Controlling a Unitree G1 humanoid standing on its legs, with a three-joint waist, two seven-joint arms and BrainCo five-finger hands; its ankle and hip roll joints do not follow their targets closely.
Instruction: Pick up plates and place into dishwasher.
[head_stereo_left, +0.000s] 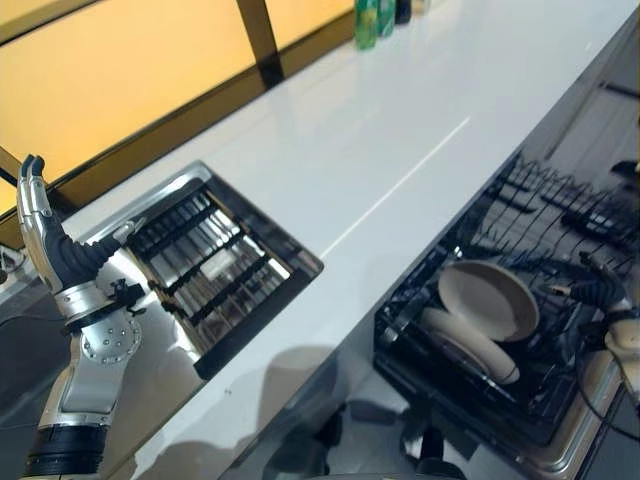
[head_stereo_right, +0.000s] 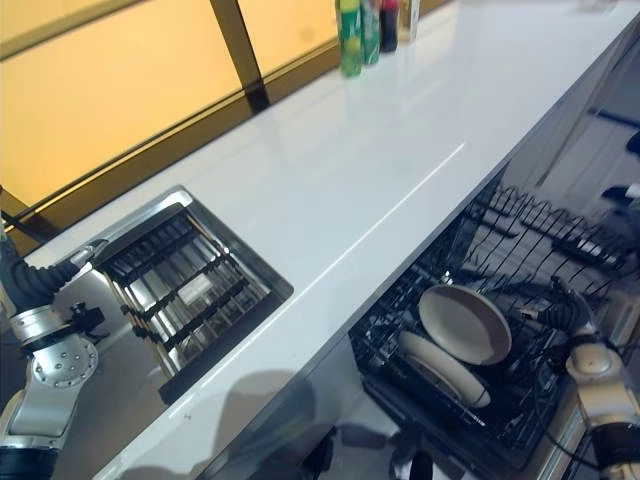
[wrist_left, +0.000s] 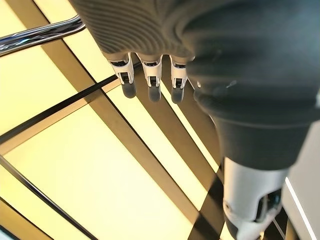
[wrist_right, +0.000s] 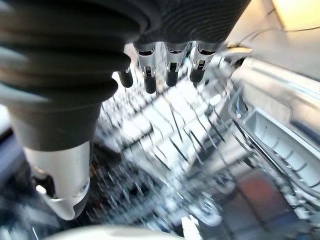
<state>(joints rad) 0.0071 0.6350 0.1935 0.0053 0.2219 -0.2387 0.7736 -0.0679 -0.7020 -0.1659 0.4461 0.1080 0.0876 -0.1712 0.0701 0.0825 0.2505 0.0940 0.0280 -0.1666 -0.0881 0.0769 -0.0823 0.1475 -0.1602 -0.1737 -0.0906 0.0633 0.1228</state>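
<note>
Two beige plates stand on edge in the black lower rack (head_stereo_left: 440, 400) of the open dishwasher. The larger plate (head_stereo_left: 490, 298) leans behind the smaller plate (head_stereo_left: 470, 345). My right hand (head_stereo_right: 566, 316) hovers at the rack's right side, just past the plates. In the right wrist view its fingers (wrist_right: 171, 70) hang straight over the rack's prongs and hold nothing. My left hand (head_stereo_left: 38, 215) is raised at the far left beside the sink (head_stereo_left: 170, 190). Its fingers (wrist_left: 151, 80) point straight up, empty.
A long white counter (head_stereo_left: 380, 150) runs between the sink and the dishwasher. A metal grid rack (head_stereo_left: 210, 260) lies in the sink. Several bottles (head_stereo_right: 350, 35) stand at the counter's far end by the yellow window wall. The far side of the dishwasher's lower rack (head_stereo_left: 570, 205) has bare prongs.
</note>
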